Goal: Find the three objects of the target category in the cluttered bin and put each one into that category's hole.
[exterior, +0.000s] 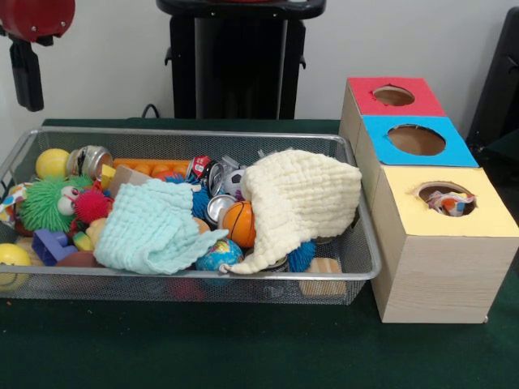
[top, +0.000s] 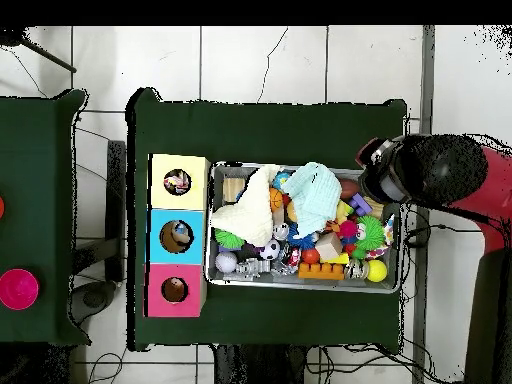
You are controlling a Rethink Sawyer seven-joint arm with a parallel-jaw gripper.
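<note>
Bin (exterior: 369, 267): wire-mesh tray on green table (exterior: 243, 356), my landmark for all below; full of toys and cloths.
Arm (top: 445, 170): red/black, seen from overhead above bin's end farthest from the boxes; in front view only a red/black part shows at top-left corner, above bin.
Tool state: I cannot tell from either view whether gripper is open or closed; nothing seen in it.
Cream cloth (exterior: 304, 198): draped over clutter at bin's box-side end, one corner trailing to the front rim.
Mint cloth (exterior: 154, 231): lies mid-bin, touching cream cloth's trailing corner.
Orange ball (exterior: 240, 223): basketball pattern, wedged betw. the two cloths, partly covered.
Globe ball (exterior: 219, 255): at bin's front rim, just below orange ball.
Green fuzzy toy (exterior: 45, 203): at bin end away from boxes; red fuzzy ball (exterior: 92, 205) touching it.
Yellow ball (exterior: 51, 163): bin's back corner, same end.
Cans (exterior: 215, 207): silver tops peeking out mid-bin, near back rim.
Yellow box (exterior: 442, 243): just beside bin's end, nearest front; something patterned shows in its hole.
Blue box (exterior: 418, 142): behind yellow, touching it.
Red box (exterior: 393, 96): rearmost of the row.
Target category: I can't tell which it is from these views.
</note>
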